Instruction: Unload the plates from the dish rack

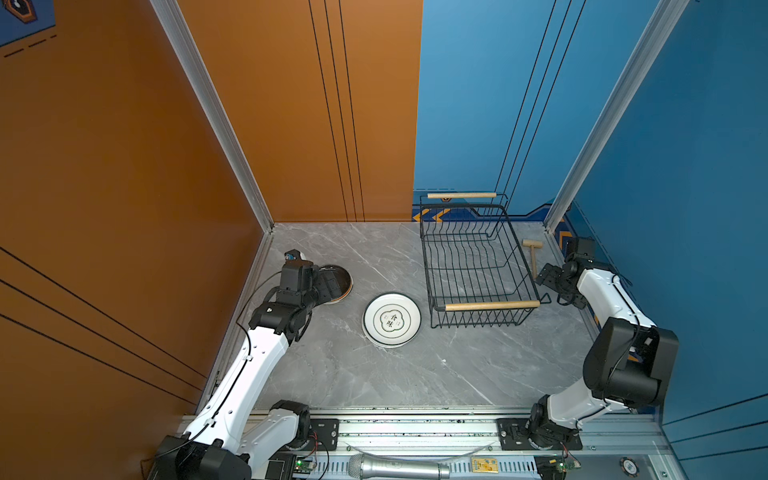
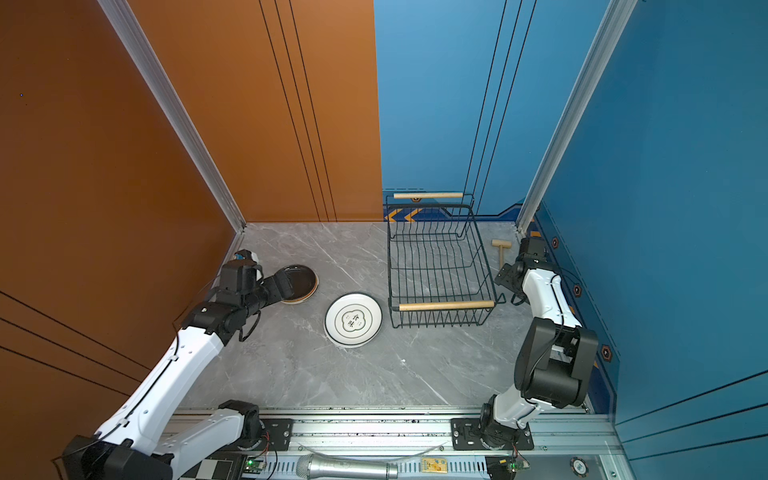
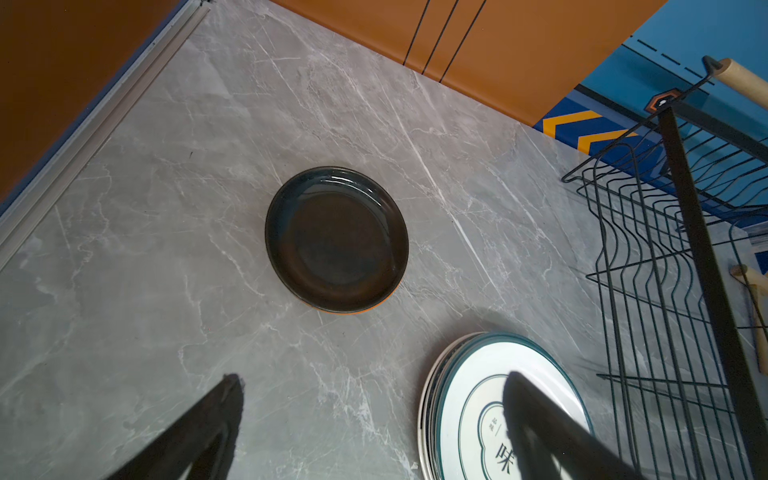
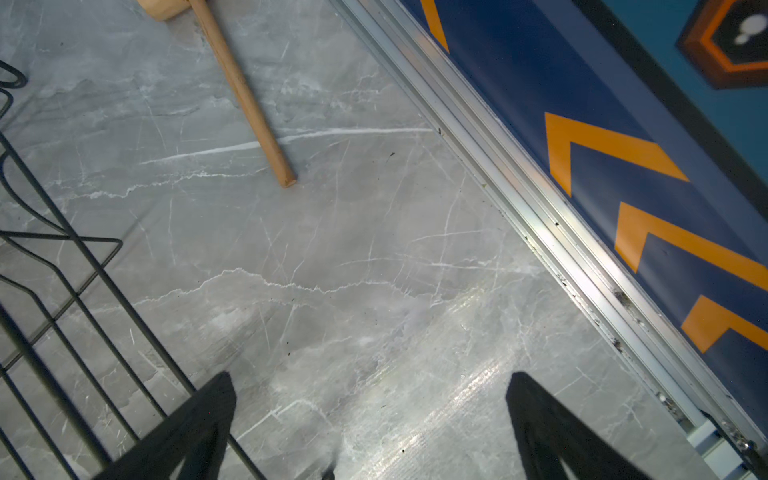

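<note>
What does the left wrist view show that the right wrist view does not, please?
Only the left wrist view: the black plate, the white printed plates and the open left hand. Only the right wrist view: the open right hand and the wooden mallet in plain sight; the left wrist view catches at most a scrap of it behind wires. Both: the dish rack and the grey marble table.

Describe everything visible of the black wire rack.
The rack is a rectangular basket of thin black wire with a light wooden rod handle at its near end and another at its far end. It stands upright and empty on the grey marbled table, at the back right. Nothing touches it but the table; a wooden mallet lies apart beside it.
</note>
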Available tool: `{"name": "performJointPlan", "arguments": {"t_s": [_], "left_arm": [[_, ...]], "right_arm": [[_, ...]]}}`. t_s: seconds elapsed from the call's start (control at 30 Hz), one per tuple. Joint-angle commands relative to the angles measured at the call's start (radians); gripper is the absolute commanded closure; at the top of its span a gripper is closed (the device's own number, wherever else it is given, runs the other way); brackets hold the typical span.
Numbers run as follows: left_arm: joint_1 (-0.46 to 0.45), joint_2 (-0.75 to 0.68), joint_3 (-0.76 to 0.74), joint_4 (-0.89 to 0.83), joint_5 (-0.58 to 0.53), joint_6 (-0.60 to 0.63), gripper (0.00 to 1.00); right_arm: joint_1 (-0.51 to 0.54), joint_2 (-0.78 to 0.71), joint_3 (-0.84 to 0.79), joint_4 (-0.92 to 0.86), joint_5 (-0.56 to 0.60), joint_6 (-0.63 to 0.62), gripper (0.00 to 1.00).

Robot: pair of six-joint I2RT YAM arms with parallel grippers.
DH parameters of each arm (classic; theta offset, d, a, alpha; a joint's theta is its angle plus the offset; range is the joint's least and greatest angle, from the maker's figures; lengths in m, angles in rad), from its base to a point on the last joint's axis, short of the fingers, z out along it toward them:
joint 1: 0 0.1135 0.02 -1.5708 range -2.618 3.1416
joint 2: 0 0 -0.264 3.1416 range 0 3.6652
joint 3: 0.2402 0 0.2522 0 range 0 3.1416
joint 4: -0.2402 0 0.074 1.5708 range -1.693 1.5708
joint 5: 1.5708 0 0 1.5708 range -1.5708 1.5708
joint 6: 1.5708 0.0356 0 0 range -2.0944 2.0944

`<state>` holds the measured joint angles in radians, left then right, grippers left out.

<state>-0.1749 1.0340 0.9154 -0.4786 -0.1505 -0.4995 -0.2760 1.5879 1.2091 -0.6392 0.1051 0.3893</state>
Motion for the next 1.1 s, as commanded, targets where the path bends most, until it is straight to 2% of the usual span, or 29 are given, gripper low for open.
{"name": "performJointPlan", "arguments": {"t_s": [0.0,0.13,0.4,0.63,0.8,1.07], "left_arm": [[0.006,-0.006,-0.023,0.049,-0.071,0.051,0.02],[0.006,-0.019,-0.061,0.110,-0.122,0.086,0.02],[0.006,-0.023,-0.116,0.219,-0.140,0.110,0.02],[0.011,-0.017,-0.164,0.315,-0.158,0.142,0.02],[0.018,-0.015,-0.176,0.344,-0.148,0.142,0.02],[0.021,-0.033,-0.188,0.341,-0.140,0.147,0.02]], "right_arm": [[0.027,0.017,0.020,-0.031,-0.038,-0.030,0.00],[0.054,0.014,0.010,-0.012,-0.065,-0.050,0.00],[0.089,0.023,0.014,0.008,-0.096,-0.056,0.00],[0.109,0.048,0.023,0.029,-0.210,-0.097,0.00],[0.128,0.071,0.034,0.032,-0.210,-0.113,0.00],[0.143,0.120,0.056,0.063,-0.296,-0.116,0.00]]}}
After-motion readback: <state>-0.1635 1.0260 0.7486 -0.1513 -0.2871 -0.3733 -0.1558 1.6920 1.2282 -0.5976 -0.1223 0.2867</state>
